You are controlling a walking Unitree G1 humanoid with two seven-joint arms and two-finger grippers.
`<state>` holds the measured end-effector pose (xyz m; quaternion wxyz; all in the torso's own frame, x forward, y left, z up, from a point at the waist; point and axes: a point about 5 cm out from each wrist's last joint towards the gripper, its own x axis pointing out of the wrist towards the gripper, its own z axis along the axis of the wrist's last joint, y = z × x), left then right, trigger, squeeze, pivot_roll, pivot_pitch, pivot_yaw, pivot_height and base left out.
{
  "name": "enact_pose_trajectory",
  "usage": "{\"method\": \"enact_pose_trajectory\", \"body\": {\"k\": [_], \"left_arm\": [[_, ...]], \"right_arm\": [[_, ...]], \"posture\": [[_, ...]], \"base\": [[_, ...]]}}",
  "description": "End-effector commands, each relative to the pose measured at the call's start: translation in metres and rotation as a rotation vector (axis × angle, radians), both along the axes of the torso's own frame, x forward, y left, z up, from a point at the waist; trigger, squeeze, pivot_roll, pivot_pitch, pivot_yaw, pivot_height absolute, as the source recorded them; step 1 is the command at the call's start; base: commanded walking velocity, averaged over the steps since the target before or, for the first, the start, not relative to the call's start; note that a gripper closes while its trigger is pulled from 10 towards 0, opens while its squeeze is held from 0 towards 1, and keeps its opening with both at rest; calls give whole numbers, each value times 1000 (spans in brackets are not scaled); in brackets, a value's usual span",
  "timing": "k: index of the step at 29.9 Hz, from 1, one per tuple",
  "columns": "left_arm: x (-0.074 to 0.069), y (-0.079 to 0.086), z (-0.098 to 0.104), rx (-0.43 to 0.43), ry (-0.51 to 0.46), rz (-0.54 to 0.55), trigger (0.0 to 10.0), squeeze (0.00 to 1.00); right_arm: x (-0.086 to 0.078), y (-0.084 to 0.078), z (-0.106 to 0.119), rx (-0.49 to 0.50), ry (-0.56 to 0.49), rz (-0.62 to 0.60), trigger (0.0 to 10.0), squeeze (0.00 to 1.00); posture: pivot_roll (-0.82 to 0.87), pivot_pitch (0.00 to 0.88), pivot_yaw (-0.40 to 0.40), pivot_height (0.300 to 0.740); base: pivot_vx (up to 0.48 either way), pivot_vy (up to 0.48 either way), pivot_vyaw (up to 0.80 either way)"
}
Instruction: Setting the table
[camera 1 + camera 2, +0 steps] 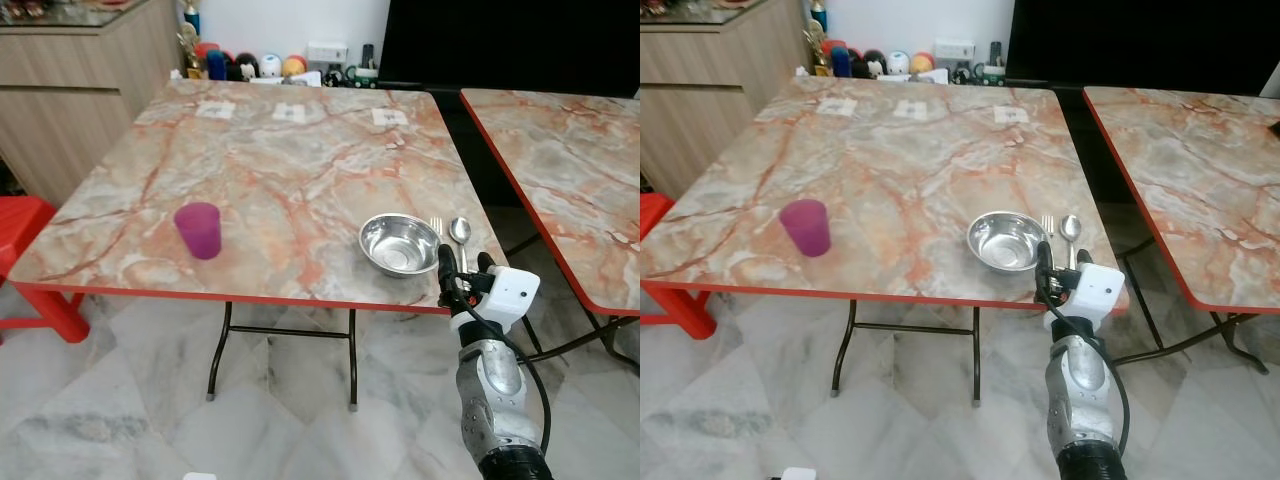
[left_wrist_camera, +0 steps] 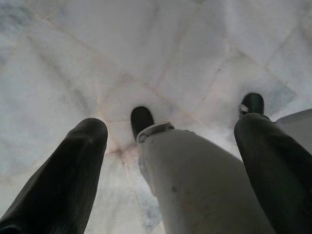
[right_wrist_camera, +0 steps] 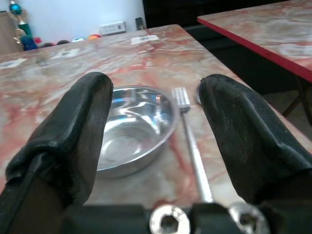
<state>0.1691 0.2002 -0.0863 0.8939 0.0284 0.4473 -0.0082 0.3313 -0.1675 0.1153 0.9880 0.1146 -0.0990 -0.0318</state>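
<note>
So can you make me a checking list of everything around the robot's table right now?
Surface: marble-pattern table with red edge; a second one to its right.
Job's things: purple cup upright near the front left; steel bowl front right; fork beside the bowl, spoon beside the fork.
Clutter: three small paper labels along the far edge.
Grippers: right pincer open, at the table's front edge, aimed at the fork; left pincer open, hanging over the floor.
Cables: black cable along the right arm.
Surroundings: toys by the wall, wooden cabinet, red stool, marble floor.
</note>
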Motion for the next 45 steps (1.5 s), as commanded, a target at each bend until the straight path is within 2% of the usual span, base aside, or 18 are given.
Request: {"method": "enact_pose_trajectory", "body": {"k": [1,17,26,37,43,45], "left_arm": [[-7,0,-4,-9,29,10,10000,0],[-7,-1,-4,-8,31,9,10000,0],[-7,-1,-4,-3,30,4,10000,0],[-6,-2,-3,-2,29,2,10000,0],[-6,-3,-3,-4,28,-1,10000,0],[-6,-3,-3,-3,30,-3,10000,0]], "right_arm": [[1,0,-1,1,7,-2,10000,0],[0,-1,-2,2,11,-3,10000,0],[-1,-4,-1,-3,6,-28,10000,0],[-7,-25,11,18,-30,-122,10000,0],[-13,-41,11,74,53,-188,10000,0],[-15,-44,10,134,104,-201,10000,0]], "posture": [[31,118,-53,740],[31,119,-55,740],[29,119,-56,740],[25,122,-60,740],[22,124,-61,740],[15,124,-59,740]], "base": [[0,0,0],[285,0,0],[0,0,0],[0,0,0],[0,0,0],[0,0,0]]}}
